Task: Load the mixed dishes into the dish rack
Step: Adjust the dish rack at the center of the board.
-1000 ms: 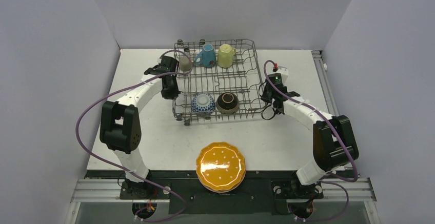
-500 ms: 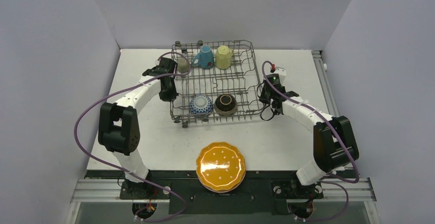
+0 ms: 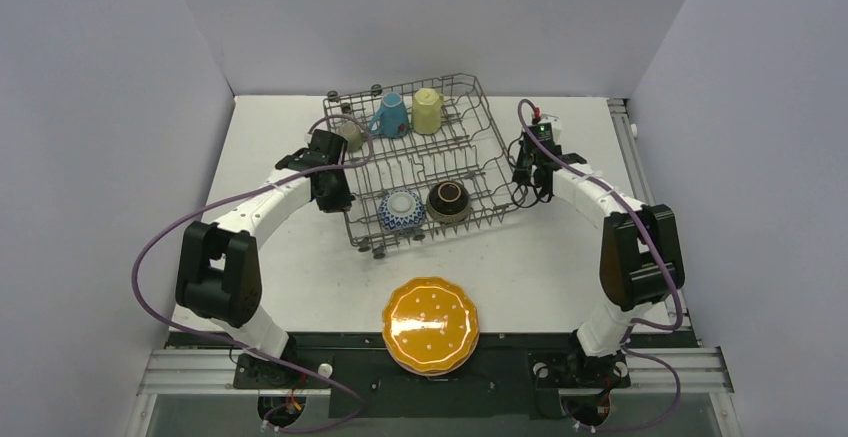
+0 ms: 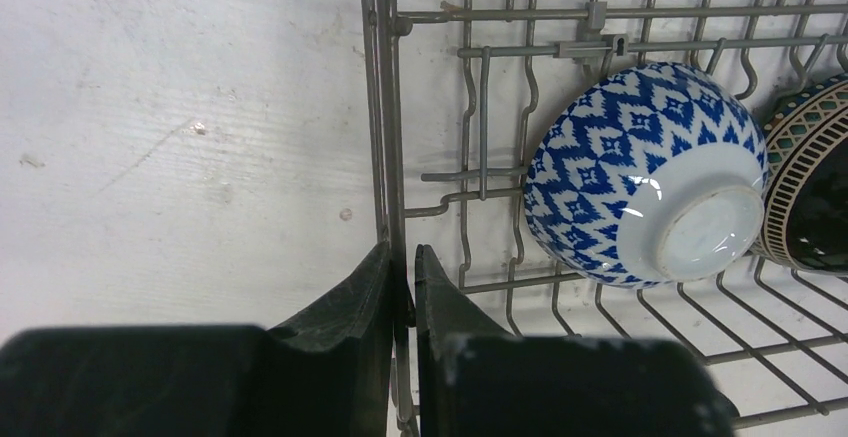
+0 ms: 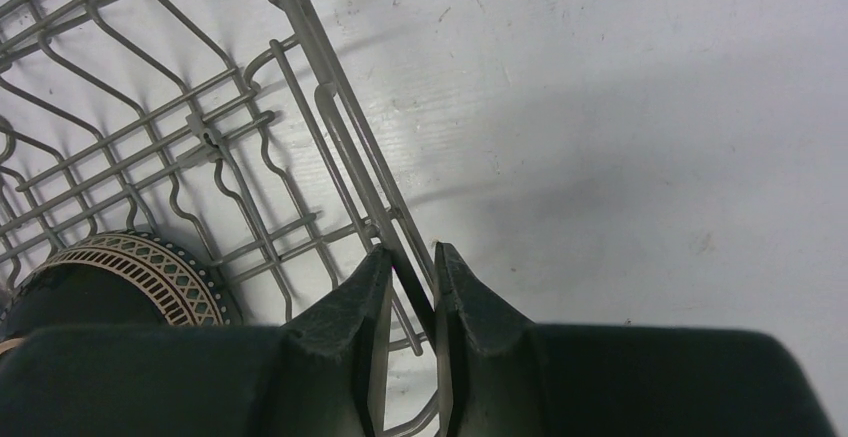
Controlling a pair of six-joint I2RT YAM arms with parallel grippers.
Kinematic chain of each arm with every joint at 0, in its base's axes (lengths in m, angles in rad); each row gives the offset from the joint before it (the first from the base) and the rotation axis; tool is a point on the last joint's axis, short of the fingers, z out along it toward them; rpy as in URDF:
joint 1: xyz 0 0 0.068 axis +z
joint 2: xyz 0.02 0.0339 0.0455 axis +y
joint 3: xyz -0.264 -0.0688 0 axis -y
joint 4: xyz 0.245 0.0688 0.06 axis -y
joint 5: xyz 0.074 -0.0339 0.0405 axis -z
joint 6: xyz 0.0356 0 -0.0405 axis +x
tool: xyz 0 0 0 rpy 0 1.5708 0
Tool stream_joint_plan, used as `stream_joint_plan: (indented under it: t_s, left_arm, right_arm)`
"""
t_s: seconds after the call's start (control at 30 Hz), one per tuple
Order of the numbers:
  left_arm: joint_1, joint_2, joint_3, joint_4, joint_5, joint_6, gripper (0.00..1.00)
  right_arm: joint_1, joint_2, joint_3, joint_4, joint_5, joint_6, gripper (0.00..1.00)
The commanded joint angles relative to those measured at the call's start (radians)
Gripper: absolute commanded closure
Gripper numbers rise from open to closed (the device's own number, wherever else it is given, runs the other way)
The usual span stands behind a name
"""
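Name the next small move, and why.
Probably open both tools and let go of the rack: the left tool and right tool each pinch a side rim of the skewed grey metal wire dish rack.

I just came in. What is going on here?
Both arms grip the dish rack: the left gripper and the right gripper have their jaws shut on its opposite side rims. It sits askew, holding the grey mug, blue mug, pale-yellow mug, patterned bowl and dark brown bowl. The orange plate in front is not loaded yet.
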Motion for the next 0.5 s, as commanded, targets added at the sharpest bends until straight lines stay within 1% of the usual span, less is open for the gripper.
stream_joint_plan:
  t_s: [0.0, 0.17, 0.2, 0.27, 0.3, 0.33, 0.37, 0.4, 0.43, 0.47]
  left_arm:
    - [-0.024, -0.071, -0.016, 0.007, 0.089, -0.029, 1.00]
    - [-0.017, -0.051, 0.015, -0.030, 0.080, -0.028, 1.00]
    - [-0.014, -0.052, 0.017, -0.033, 0.078, -0.030, 0.99]
    - [-0.009, -0.055, 0.014, -0.036, 0.074, -0.031, 0.90]
    - [-0.008, -0.056, 0.014, -0.036, 0.071, -0.031, 0.82]
    - [-0.006, -0.056, 0.015, -0.042, 0.070, -0.031, 0.79]
    - [-0.006, -0.057, 0.016, -0.044, 0.068, -0.030, 0.72]
    - [-0.005, -0.057, 0.020, -0.051, 0.066, -0.030, 0.69]
    - [-0.005, -0.057, 0.021, -0.058, 0.060, -0.029, 0.64]
    - [-0.005, -0.058, 0.027, -0.063, 0.057, -0.029, 0.62]
  right_arm:
    - [0.009, 0.053, 0.081, -0.053, -0.044, 0.040, 1.00]
    - [0.009, 0.064, 0.097, -0.061, -0.049, 0.039, 1.00]
    - [0.008, 0.061, 0.093, -0.059, -0.049, 0.039, 0.99]
    - [0.009, 0.056, 0.085, -0.056, -0.048, 0.039, 0.96]
    - [0.008, 0.052, 0.082, -0.055, -0.047, 0.039, 0.94]
    - [0.009, 0.049, 0.078, -0.054, -0.046, 0.037, 0.91]
    - [0.008, 0.047, 0.077, -0.054, -0.046, 0.037, 0.90]
    - [0.009, 0.046, 0.074, -0.054, -0.045, 0.037, 0.87]
    - [0.008, 0.042, 0.072, -0.054, -0.044, 0.037, 0.86]
    - [0.008, 0.040, 0.070, -0.054, -0.043, 0.038, 0.83]
